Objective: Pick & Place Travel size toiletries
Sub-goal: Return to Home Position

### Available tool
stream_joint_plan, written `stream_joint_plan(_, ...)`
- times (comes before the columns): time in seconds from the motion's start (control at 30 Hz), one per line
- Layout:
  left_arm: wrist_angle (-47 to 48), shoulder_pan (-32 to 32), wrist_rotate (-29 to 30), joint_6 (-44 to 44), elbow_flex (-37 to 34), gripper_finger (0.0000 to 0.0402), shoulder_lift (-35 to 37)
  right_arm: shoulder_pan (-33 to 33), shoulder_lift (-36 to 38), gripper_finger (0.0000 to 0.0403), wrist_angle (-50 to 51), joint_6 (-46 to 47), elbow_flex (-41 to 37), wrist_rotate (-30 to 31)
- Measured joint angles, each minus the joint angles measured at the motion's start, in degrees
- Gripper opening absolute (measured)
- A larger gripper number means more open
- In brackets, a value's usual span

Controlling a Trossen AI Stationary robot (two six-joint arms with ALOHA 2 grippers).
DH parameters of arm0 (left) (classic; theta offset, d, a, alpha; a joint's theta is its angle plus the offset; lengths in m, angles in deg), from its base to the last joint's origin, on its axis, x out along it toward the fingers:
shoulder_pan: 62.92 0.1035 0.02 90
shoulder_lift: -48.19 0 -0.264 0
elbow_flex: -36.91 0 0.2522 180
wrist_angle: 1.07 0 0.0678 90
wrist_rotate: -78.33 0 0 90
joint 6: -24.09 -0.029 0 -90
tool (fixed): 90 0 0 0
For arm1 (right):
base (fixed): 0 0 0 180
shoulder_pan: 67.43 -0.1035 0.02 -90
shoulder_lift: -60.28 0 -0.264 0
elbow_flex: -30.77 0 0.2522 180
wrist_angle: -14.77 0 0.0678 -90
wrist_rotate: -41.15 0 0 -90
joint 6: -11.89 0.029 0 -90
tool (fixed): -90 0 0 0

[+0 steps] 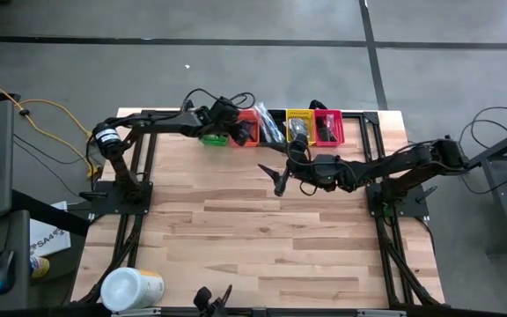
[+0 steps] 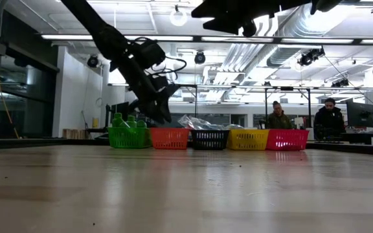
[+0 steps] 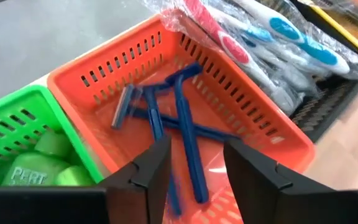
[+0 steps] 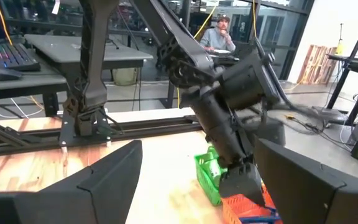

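Several blue razors (image 3: 184, 127) lie flat in the orange bin (image 3: 260, 134). My left gripper (image 3: 196, 152) hovers open just above them, fingers pointing down into the bin, holding nothing; in the high view the left gripper (image 1: 238, 132) is over the bin row at the table's far edge. Green mini bottles (image 3: 42, 163) sit in the green bin (image 3: 17, 118). Wrapped white-blue toothbrushes (image 3: 275, 37) lie in the black bin (image 1: 272, 124). My right gripper (image 1: 276, 179) hangs open and empty above the table's middle; the right gripper (image 4: 197, 158) faces the left arm.
Yellow bin (image 1: 300, 125) and red bin (image 1: 328, 127) finish the row along the far edge. A large white tub (image 1: 131, 288) lies at the near left corner. Bare wood (image 1: 262, 238) spans the table's middle and near side. Two people (image 2: 303, 120) sit behind the table.
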Motion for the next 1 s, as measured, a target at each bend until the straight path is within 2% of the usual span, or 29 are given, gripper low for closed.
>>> stream_joint_plan(0.13,1.09,-0.43,-0.50,-2.10,-0.09,0.0151,3.42,0.00,0.00,0.0304,0.49,0.00,0.00,0.00)
stream_joint_plan(0.27,2.98,-2.98,1.41,-5.24,-0.77,0.0152,7.90,-0.26,-0.02,0.0304,1.40,-0.04,0.00,0.00)
stream_joint_plan(0.47,2.51,-8.47,8.20,-8.19,-6.22,0.0152,16.88,-0.73,-0.02,0.0304,4.09,0.94,0.00,0.61)
stream_joint_plan(0.6,0.69,-11.18,9.45,-7.63,-13.93,0.0152,25.31,-1.30,1.70,0.0304,9.85,5.14,-0.06,1.13)
stream_joint_plan(0.77,-8.35,-15.17,9.62,-5.93,-27.68,0.0152,38.57,-1.29,5.95,0.0304,12.30,7.19,-2.93,-9.75)
stream_joint_plan(0.9,-13.63,-17.94,9.67,-5.47,-37.28,0.0152,50.05,-1.00,11.21,0.0304,5.83,9.81,-10.27,-10.87)
stream_joint_plan(1.0,-14.59,-19.59,10.19,-5.06,-42.41,0.0152,58.27,-0.90,15.02,0.0304,-3.23,11.78,-17.49,-10.53)
